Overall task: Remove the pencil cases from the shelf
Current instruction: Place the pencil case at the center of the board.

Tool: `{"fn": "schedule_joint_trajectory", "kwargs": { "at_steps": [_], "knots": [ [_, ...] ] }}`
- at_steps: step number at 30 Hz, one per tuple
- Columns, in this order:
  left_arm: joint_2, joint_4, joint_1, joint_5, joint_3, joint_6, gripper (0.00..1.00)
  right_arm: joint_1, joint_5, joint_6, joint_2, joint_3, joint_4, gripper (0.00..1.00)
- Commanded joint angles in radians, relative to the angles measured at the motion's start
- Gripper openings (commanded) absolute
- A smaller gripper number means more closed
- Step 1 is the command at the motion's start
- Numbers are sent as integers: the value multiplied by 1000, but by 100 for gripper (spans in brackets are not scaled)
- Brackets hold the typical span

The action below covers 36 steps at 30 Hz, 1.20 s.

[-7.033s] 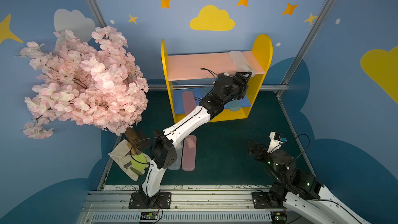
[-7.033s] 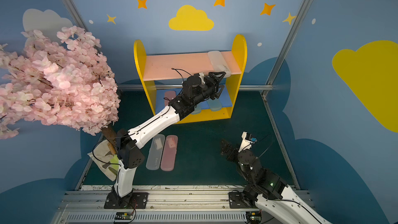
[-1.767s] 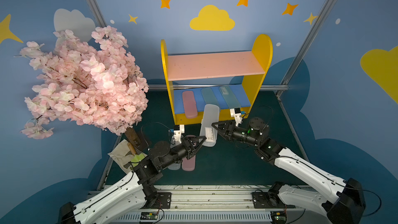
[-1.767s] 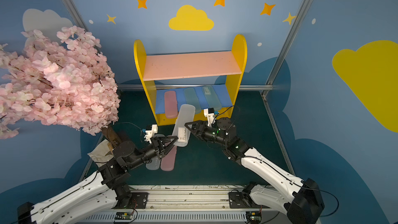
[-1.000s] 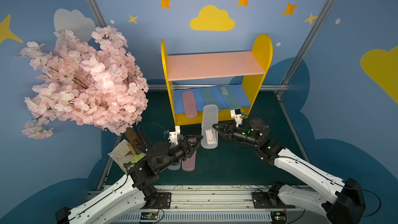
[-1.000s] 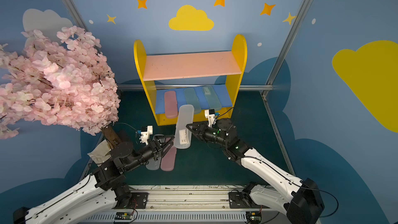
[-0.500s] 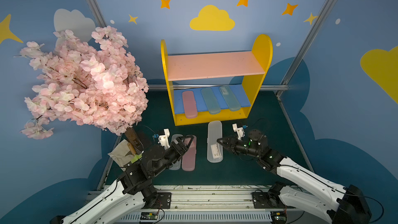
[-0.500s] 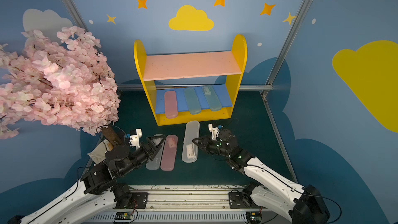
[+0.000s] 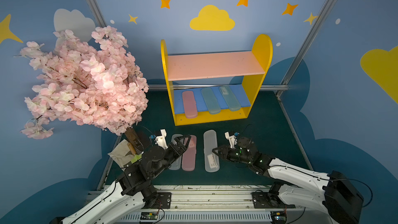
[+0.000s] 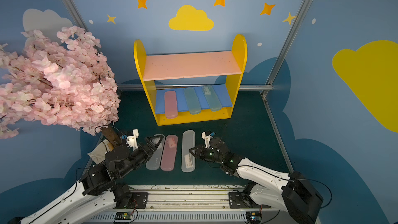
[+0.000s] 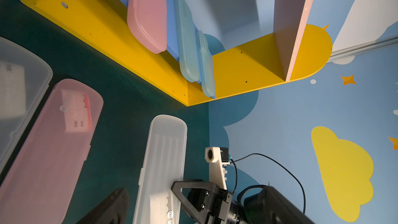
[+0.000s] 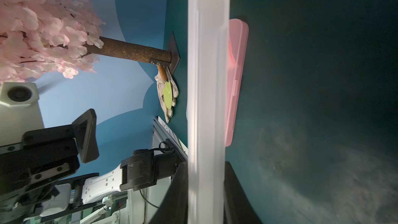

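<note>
- Your right gripper point(image 9: 216, 150) is now clamped on the long edge of the frosted clear pencil case point(image 9: 210, 145), which has come down from the pink upper board to above the green mat point(image 9: 269, 126). It does not rest there yet.
- Your left gripper point(image 9: 183, 141) has let go of it and now hovers wide open and empty over the cases already out.
- Three are off the shelf: the held one, a pink pencil case point(image 9: 189, 158) just beside it, and a second clear case point(image 9: 175, 162) partly under the left arm.
- Three remain on the blue lower board point(image 9: 178, 104): a pink shelf case point(image 9: 189, 104), a teal case point(image 9: 210, 101) and a second teal case point(image 9: 229, 98). You look about halfway, and releasing the right grip seems next.
- The pink upper board point(image 9: 215, 65) overhangs those three, so a reach likely has to come in low from the front.
- The blossom tree point(image 9: 86, 78) hangs over the left arm's side, with a glove point(image 9: 120, 154) near its trunk.
</note>
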Motion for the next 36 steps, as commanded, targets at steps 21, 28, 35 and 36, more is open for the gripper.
{"fn": "schedule_joint_trajectory", "kwargs": {
  "at_steps": [21,28,35,36],
  "knots": [
    [-56,-40,2,-52,-36,-4,100,59,95,94,375,39,376,9],
    [-68,-45,2,-57,-42,-9,100,59,74,109,435,64,390,10],
    [-78,-48,2,-64,-50,-18,100,55,78,134,466,64,389,11],
    [-80,-48,3,-66,-51,-18,100,53,76,133,469,64,390,11]
  ]
}}
